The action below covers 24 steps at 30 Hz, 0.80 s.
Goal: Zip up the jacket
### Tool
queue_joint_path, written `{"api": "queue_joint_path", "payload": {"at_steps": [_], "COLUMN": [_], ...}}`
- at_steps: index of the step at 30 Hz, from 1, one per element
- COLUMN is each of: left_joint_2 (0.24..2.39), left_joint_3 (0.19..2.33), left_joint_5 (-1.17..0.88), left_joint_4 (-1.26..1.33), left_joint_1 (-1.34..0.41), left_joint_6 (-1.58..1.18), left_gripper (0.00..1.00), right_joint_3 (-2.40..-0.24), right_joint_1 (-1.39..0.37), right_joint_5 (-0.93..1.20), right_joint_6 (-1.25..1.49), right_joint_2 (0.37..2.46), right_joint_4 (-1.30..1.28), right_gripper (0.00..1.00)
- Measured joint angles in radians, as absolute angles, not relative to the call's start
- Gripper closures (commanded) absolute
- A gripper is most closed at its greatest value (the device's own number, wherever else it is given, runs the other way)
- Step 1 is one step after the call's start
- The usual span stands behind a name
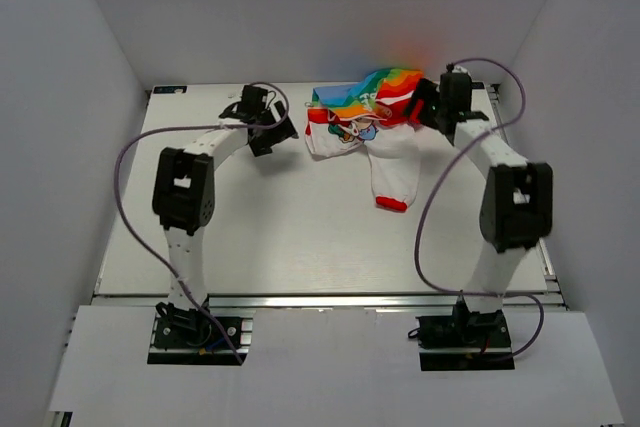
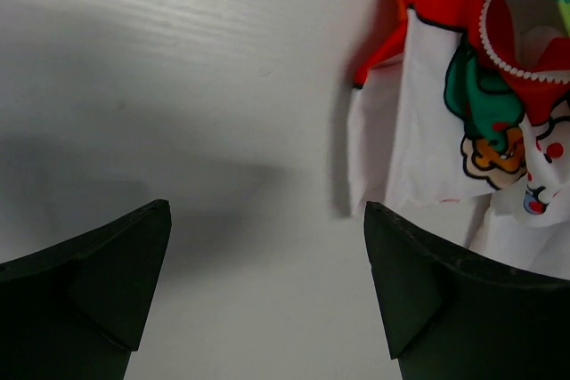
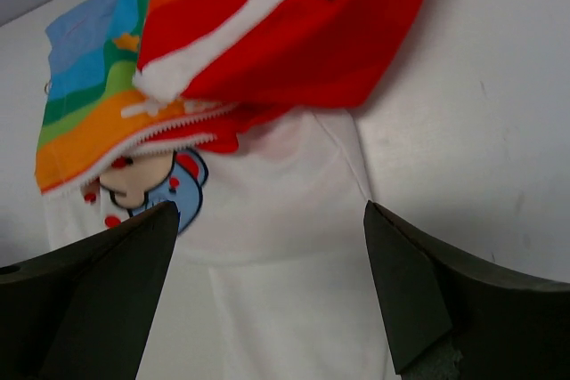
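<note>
The jacket (image 1: pixel 362 115) lies crumpled at the far middle of the table, rainbow half on top, and a white sleeve with a red cuff (image 1: pixel 391 203) trails toward me. My left gripper (image 1: pixel 281 133) hovers open just left of the jacket. In the left wrist view only bare table lies between its fingers, with the jacket's white cartoon-print panel (image 2: pixel 445 122) at the upper right. My right gripper (image 1: pixel 422 107) is at the jacket's right side, open. In the right wrist view it (image 3: pixel 269 211) hangs over white fabric, below the red hood (image 3: pixel 294 33) and an unjoined zipper edge (image 3: pixel 169 122).
White walls (image 1: pixel 80 77) close in the table on the left, right and back. The arm cables (image 1: pixel 125 187) loop out over the table's sides. The table's near edge (image 1: pixel 320 297) runs just in front of the arm bases.
</note>
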<state>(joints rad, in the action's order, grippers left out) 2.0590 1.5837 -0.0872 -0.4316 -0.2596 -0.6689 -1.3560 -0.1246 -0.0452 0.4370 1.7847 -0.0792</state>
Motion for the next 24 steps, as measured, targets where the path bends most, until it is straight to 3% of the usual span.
{"api": "queue_joint_path", "payload": {"at_steps": [5, 9, 11, 12, 13, 14, 15, 16, 17, 18, 21, 24], "left_joint_2": [2.334, 2.415, 2.432, 2.440, 2.450, 2.465, 2.479, 2.494, 2.504, 2.511, 2.490, 2.329], "left_joint_3": [1.884, 2.001, 2.011, 2.022, 2.033, 2.047, 2.059, 2.072, 2.077, 2.077, 2.020, 1.757], "left_joint_5": [-0.158, -0.180, -0.181, -0.179, -0.180, -0.181, -0.181, -0.184, -0.188, -0.194, -0.214, -0.215], "left_joint_4": [-0.432, -0.394, -0.367, -0.358, -0.353, -0.345, -0.333, -0.327, -0.320, -0.318, -0.281, -0.216], "left_joint_1": [-0.306, -0.339, -0.353, -0.360, -0.366, -0.372, -0.376, -0.380, -0.383, -0.384, -0.383, -0.381], "left_joint_6": [-0.659, -0.658, -0.661, -0.664, -0.662, -0.658, -0.670, -0.673, -0.678, -0.675, -0.667, -0.650], "left_gripper": [0.02, 0.02, 0.15, 0.31, 0.32, 0.58, 0.73, 0.95, 1.00, 1.00, 1.00, 1.00], "right_joint_3": [-1.702, -1.845, -1.909, -1.938, -1.982, -2.037, -2.094, -2.151, -2.188, -2.204, -2.190, -2.040], "right_joint_1": [-0.125, -0.126, -0.128, -0.128, -0.130, -0.133, -0.135, -0.137, -0.139, -0.140, -0.149, -0.161], "right_joint_5": [-0.037, -0.047, -0.065, -0.078, -0.079, -0.084, -0.086, -0.087, -0.088, -0.085, -0.081, -0.082], "right_joint_6": [0.458, 0.484, 0.490, 0.490, 0.490, 0.490, 0.488, 0.479, 0.476, 0.474, 0.476, 0.435], "right_joint_2": [2.117, 2.265, 2.321, 2.347, 2.380, 2.415, 2.453, 2.493, 2.518, 2.530, 2.524, 2.420], "right_joint_4": [-0.096, -0.101, -0.104, -0.103, -0.099, -0.115, -0.113, -0.104, -0.101, -0.098, -0.091, -0.068], "right_gripper": [0.11, 0.11, 0.11, 0.11, 0.11, 0.15, 0.37, 0.57, 0.74, 1.00, 1.00, 1.00]}}
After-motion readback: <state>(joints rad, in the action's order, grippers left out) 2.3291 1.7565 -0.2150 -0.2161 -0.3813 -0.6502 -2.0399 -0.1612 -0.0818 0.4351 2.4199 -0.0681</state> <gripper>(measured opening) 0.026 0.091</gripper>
